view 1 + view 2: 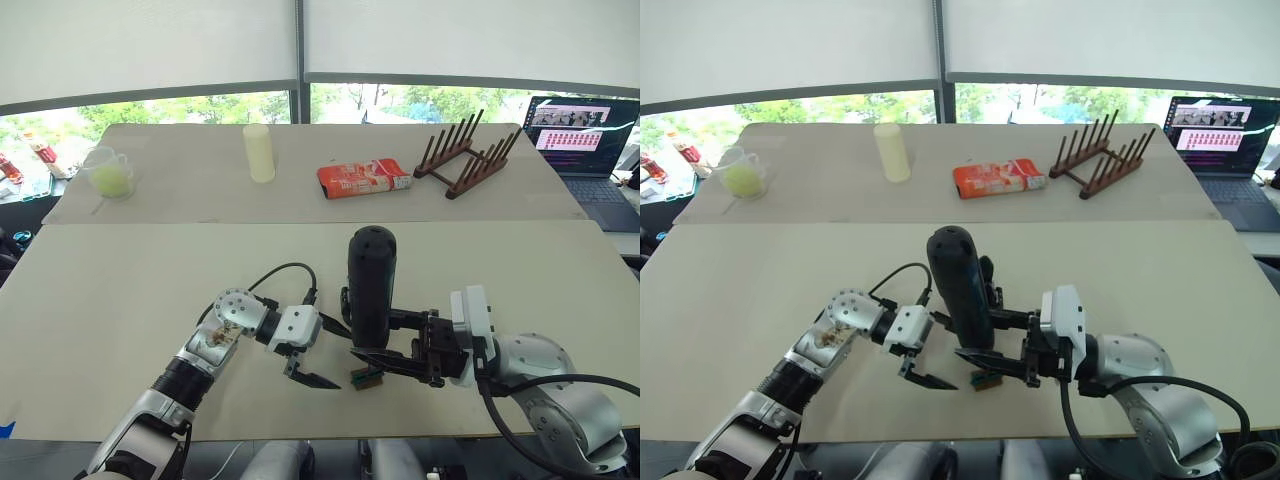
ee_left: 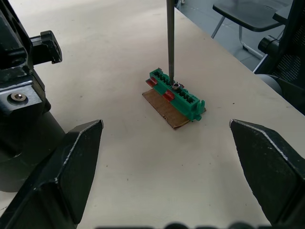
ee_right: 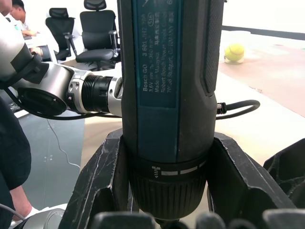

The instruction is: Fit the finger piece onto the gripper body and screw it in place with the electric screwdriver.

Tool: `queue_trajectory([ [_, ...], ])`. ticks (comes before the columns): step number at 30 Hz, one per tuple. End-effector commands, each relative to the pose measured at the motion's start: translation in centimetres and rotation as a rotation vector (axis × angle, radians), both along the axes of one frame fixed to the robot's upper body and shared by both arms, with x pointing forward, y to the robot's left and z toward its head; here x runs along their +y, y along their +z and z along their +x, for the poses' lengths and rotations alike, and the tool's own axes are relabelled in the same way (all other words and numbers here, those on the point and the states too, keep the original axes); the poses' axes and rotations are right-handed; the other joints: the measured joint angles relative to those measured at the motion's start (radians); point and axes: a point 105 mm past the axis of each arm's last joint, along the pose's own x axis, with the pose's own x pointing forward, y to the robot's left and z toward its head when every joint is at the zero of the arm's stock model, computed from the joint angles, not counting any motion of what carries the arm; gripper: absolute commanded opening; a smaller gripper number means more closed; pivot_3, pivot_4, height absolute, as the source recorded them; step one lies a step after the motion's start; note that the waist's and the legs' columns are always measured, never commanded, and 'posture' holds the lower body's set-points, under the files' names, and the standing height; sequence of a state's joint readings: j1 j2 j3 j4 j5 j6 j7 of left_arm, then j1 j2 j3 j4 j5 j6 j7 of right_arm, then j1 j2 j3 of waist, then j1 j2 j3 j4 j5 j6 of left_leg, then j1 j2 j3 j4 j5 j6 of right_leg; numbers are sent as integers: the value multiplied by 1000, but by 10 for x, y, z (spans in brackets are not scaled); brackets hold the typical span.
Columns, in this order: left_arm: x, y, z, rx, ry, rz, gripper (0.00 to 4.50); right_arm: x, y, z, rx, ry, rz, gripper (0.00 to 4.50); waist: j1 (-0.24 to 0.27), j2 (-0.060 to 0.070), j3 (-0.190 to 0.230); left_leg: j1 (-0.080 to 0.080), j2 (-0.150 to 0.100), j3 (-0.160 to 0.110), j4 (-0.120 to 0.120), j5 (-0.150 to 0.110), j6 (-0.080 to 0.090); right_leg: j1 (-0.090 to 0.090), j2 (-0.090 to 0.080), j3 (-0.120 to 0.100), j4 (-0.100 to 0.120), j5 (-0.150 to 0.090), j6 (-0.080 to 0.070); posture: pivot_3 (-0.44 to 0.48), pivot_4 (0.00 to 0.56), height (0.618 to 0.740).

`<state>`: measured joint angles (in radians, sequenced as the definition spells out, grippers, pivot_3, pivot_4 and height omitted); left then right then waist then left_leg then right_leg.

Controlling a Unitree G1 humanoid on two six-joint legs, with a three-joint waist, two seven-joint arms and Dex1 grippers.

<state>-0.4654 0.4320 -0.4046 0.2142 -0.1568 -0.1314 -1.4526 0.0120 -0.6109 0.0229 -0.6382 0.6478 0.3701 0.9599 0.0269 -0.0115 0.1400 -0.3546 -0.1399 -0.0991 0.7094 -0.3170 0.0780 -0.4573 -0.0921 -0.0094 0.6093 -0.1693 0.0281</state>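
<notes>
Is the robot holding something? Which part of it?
Yes. The right tool grips the electric screwdriver around its lower body, near the bit end. The left tool is open, holding nothing.

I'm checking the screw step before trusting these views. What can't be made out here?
- Head views: the electric screwdriver and right end effector hide most of the gripper body.
- Left wrist view: the gripper body is cut off by the edge; the screw under the bit on the green block is too small.
- Finger piece: can't be identified.

The screwdriver (image 1: 371, 285) is matte black with a dark blue label panel. The small block (image 2: 177, 94) is bright green with red tabs, on brown card (image 2: 164, 107).
</notes>
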Motion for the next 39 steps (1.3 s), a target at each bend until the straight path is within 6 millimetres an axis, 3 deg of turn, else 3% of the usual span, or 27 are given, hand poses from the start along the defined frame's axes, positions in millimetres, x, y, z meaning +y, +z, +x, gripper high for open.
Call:
queue_trajectory([
  [1,-2,7,2,-28,-7,-22,4500,0,14,-5,-95,24,13,1897,0,0,0,0,0,0,0,0,0,0,0,0,0,0,0,0,150,740],
  [16,-3,7,1,-28,-12,-25,4500,-4,16,-6,-109,24,-15,1897,0,0,0,0,0,0,0,0,0,0,0,0,0,0,0,0,150,740],
  [27,-4,7,-1,-27,-20,-28,4500,0,32,-10,-107,40,40,1897,0,0,0,0,0,0,0,0,0,0,0,0,0,0,0,0,150,740],
  [39,-4,8,-2,-27,-22,-27,4500,1,21,-7,-75,17,28,1897,1,0,0,0,0,0,0,0,0,0,0,0,0,0,0,0,150,740],
])
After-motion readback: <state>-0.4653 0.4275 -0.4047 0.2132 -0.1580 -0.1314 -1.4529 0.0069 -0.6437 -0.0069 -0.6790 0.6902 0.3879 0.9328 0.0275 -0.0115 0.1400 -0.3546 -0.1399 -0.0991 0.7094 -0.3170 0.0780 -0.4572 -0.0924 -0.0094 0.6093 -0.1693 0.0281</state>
